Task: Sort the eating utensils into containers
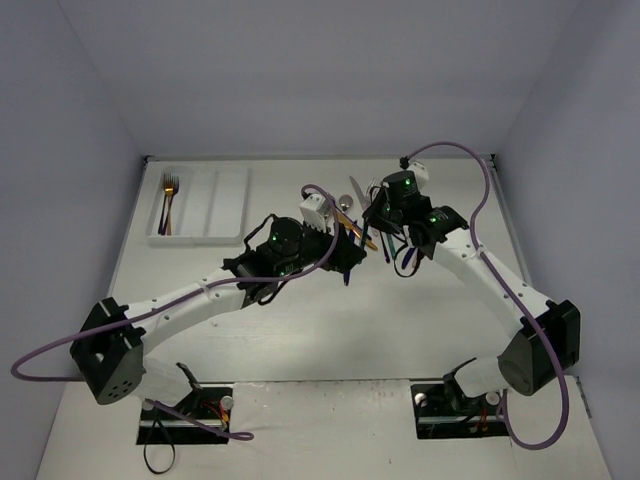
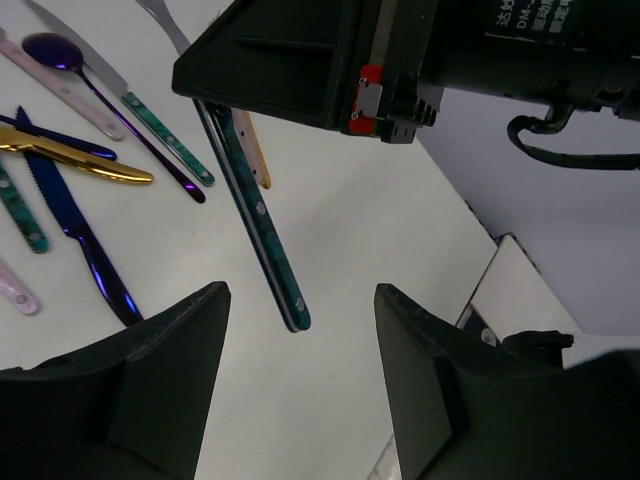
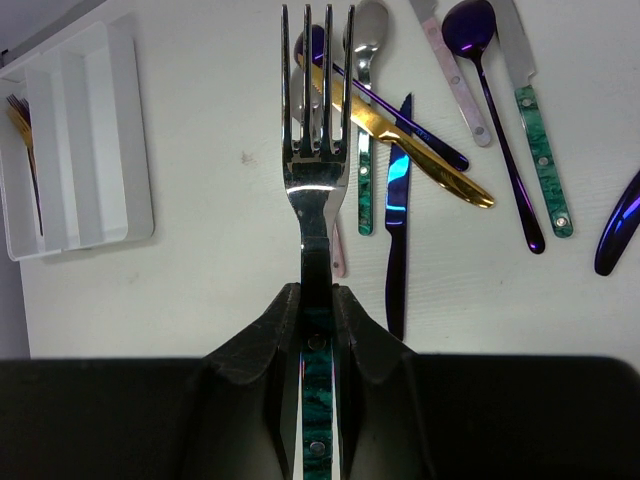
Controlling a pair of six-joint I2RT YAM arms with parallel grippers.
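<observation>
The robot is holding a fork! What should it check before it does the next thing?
1. Right hand shut tight on the green-handled fork: ok.
2. Fork lifted above the loose utensils: ok.
3. Left hand open, one finger on each side of the fork's handle, not touching it: ok.
4. Room left in the tray compartment that already holds forks: ok.
5. Clear way to the tray past the left arm: cannot tell.
</observation>
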